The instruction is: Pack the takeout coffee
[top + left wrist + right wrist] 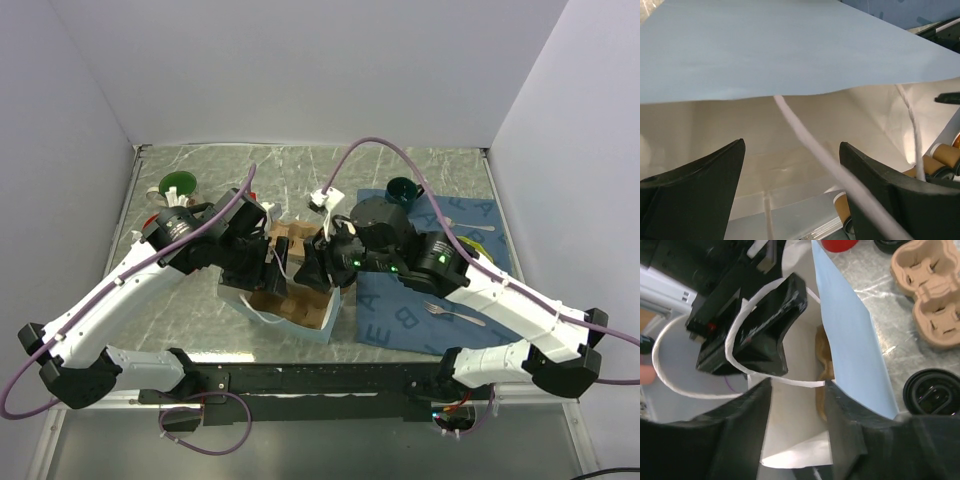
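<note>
A light blue paper bag (318,330) with white handles lies open at the table's middle, and both grippers are at its mouth. My left gripper (268,268) is open inside the bag (790,50), with a white handle strap (805,145) crossing between its fingers. A tan kraft cup with a rolled rim (840,206) shows low behind its right finger, mostly hidden. My right gripper (312,270) is open over the bag mouth (845,325), and a handle loop (790,382) runs across its fingertips. A round black lid (930,392) sits on the table beside the bag.
A pulp cup carrier (930,275) lies beyond the bag, and more tan pulp (822,360) shows inside it. A red cup (837,244), a green mug (180,186) and a dark green mug (403,188) stand at the back. A fork (452,316) lies on the blue placemat (395,315).
</note>
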